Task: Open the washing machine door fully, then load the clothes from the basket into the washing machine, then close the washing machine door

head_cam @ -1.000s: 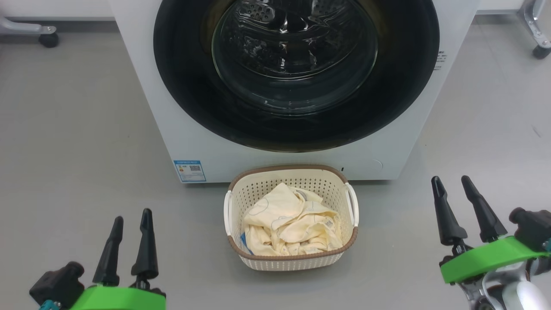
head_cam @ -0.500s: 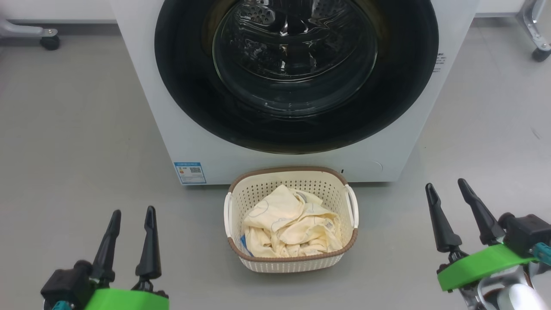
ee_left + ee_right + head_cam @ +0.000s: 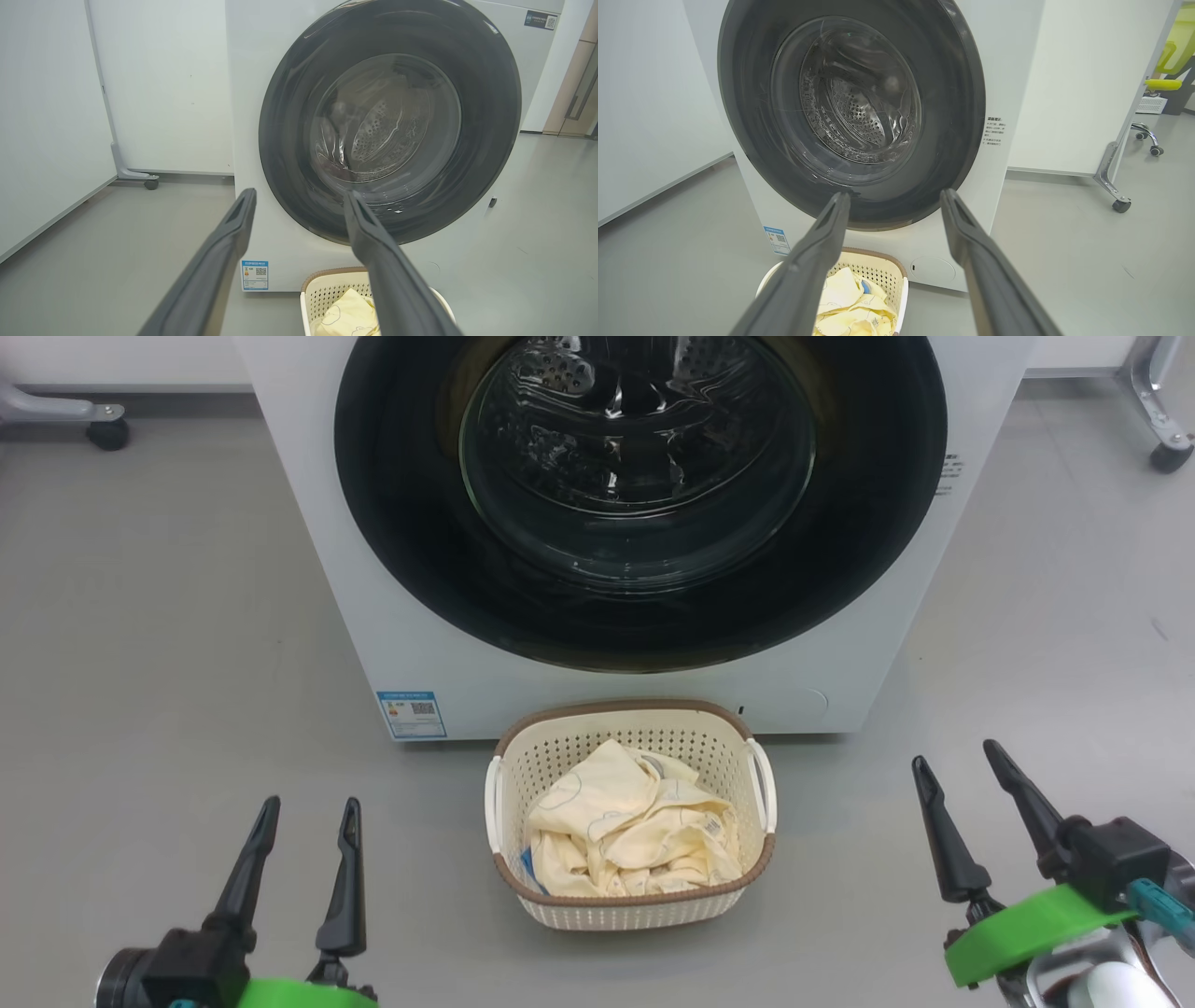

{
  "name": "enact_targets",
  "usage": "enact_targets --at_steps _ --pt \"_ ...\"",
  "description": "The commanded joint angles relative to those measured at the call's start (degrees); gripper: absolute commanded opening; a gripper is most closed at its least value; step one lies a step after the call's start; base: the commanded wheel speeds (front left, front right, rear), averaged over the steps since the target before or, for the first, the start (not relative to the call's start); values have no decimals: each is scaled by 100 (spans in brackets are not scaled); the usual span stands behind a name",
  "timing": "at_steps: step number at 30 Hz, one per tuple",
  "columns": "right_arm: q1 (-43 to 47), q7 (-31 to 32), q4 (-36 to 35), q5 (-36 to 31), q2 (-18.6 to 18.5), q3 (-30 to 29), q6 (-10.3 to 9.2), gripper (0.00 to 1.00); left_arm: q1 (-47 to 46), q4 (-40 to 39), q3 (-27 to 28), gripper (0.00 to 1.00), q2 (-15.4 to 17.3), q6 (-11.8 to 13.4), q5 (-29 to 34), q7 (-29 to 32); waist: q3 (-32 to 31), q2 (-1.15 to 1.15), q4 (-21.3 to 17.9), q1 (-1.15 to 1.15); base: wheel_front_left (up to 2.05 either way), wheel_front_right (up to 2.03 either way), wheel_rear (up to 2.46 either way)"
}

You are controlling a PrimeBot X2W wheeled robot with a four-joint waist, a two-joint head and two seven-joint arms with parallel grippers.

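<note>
Two claws stand open and empty: left claw (image 3: 313, 803) lower left, right claw (image 3: 954, 753) lower right. The washing machine door (image 3: 401, 523), upper centre, is shut. It looks rigid, glossy and probably slippery, so its rim edge seems the best hold. The clothes (image 3: 625, 835), soft and light, lie in the basket (image 3: 635, 910) below.

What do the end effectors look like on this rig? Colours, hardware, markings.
Both the left gripper and right gripper have two long, tapered black fingers, each pair on a bright green mount. A black block with a teal connector sits by the right one, above a pale, shiny forearm.
</note>
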Motion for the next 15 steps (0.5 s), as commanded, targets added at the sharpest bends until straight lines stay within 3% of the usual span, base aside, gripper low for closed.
enact_targets --at_steps 1,15 --pt "-148 -100 -128 -135 -171 99 -19 100 -155 -201 159 100 85 -31 160 -85 -7 0 -1 0 0 0 0" --pt "-173 -100 47 -169 -81 -6 -19 100 -131 -86 216 100 85 -59 126 -85 -14 0 -29 0 0 0 0"
